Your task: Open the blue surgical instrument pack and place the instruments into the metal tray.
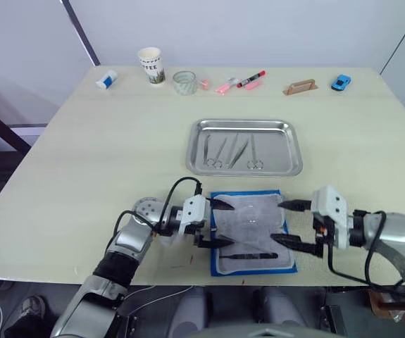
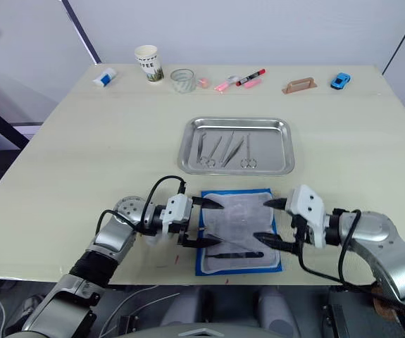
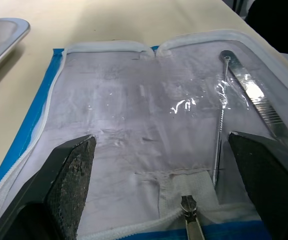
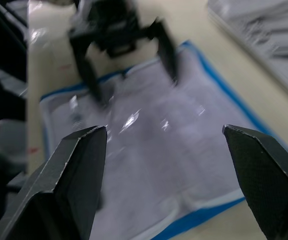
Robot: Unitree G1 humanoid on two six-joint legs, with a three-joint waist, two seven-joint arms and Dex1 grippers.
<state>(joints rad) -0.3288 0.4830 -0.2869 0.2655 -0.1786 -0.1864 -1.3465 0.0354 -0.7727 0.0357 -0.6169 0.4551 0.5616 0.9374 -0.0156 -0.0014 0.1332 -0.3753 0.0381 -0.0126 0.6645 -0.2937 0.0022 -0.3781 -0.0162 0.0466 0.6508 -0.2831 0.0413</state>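
Observation:
The blue surgical instrument pack (image 1: 250, 222) lies open near the table's front edge, its whitish clear insert (image 3: 133, 105) facing up inside a blue border. Silvery tweezers (image 3: 264, 107) and a thin tool (image 3: 220, 125) rest in the pack along its front side. My left gripper (image 1: 229, 224) is open at the pack's left edge, fingers spread over the insert. My right gripper (image 1: 278, 222) is open at the right edge, facing the left one. Behind the pack sits the metal tray (image 1: 244, 123) holding several instruments (image 1: 230, 151).
Along the table's far edge stand a paper cup (image 1: 151, 65), a clear tape roll (image 1: 184, 82), pink and red markers (image 1: 250, 79), a brown holder (image 1: 300, 86), a blue toy car (image 1: 341, 82) and a small white-blue object (image 1: 106, 79). The front table edge is just in front of the grippers.

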